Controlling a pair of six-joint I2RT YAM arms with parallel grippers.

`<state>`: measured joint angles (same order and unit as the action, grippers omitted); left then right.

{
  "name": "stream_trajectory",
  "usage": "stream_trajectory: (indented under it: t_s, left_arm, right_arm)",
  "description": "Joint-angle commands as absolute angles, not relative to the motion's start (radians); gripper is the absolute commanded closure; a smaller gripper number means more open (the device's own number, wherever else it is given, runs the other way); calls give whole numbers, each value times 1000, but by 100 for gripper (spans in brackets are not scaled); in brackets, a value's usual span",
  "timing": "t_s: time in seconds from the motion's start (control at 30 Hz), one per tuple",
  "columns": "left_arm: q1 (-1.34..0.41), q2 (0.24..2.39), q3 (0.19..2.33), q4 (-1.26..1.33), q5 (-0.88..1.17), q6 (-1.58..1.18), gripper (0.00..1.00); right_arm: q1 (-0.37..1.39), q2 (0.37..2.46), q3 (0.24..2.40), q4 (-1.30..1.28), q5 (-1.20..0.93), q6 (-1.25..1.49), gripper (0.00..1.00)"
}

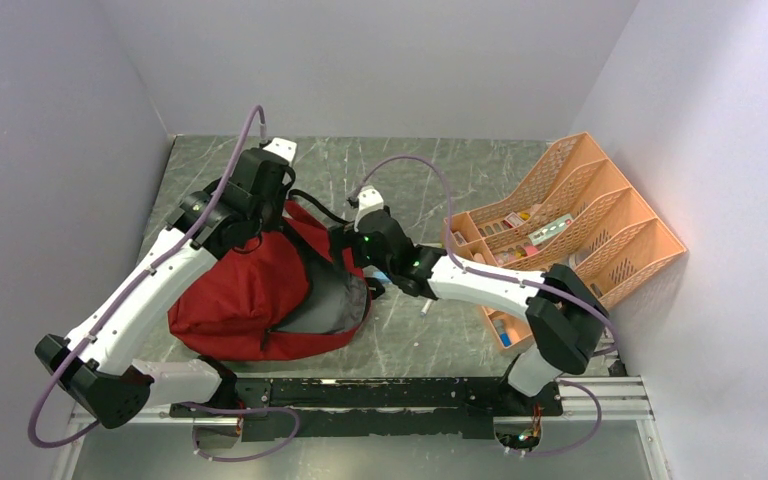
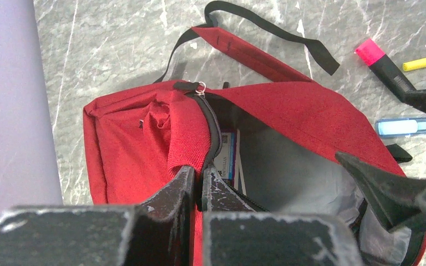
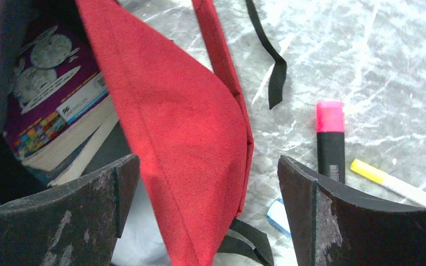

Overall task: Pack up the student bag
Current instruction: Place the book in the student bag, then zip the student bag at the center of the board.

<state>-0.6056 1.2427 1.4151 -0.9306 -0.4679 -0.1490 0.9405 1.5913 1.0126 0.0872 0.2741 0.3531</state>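
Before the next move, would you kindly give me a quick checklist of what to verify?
1. Left gripper shut on the student bag at its zipper edge: ok.
2. Bag mouth open, grey lining showing: ok.
3. Right gripper open, holding nothing: ok; the bag's red flap lies between its jaws.
4. Book inside the bag: ok.
5. Pink highlighter, yellow pen and blue item packed: not ok, they lie on the table beside the bag.
6. Room left beside the book: ok.
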Motion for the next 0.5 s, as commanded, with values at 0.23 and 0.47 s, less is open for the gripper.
stream_trajectory:
  t_s: [0.23,0.47]
  left_arm:
    - [-601,1230,1398,-871,-451,-136,95]
    - [-600,1228,1402,-877,-454,-135,95]
  right_arm:
    - [968,1563,976,201,110,26,0]
    - [975,1667,1034,205,136,-32,0]
